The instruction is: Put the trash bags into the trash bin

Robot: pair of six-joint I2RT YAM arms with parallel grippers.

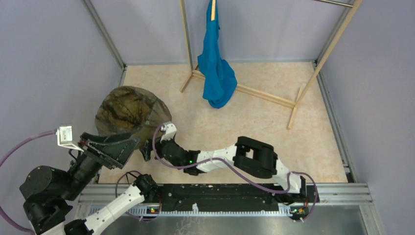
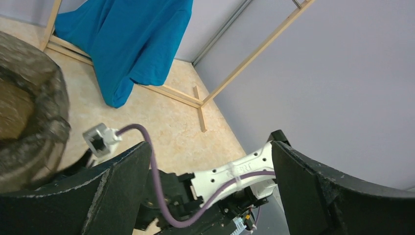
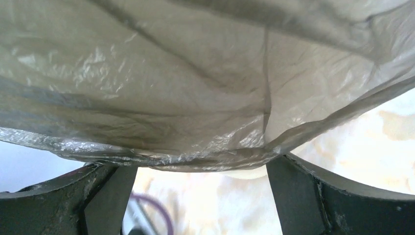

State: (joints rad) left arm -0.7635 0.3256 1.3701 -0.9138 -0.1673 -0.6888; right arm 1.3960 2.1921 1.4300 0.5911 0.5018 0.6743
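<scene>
Seat trash bags (image 1: 128, 106), draped over trash bin (image 1: 147, 128), lower. Pinch loose hem at bin's near-right wall with right pincer (image 3: 200, 169), spread open just below film. Park left pincer (image 2: 210, 147), open and empty, beside bin's near side. Pull down gently, evenly; thin film, likely to tear.

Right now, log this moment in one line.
trash bag draped over trash bin rim | left claw open, empty, beside bin | right claw open at bag edge
</scene>
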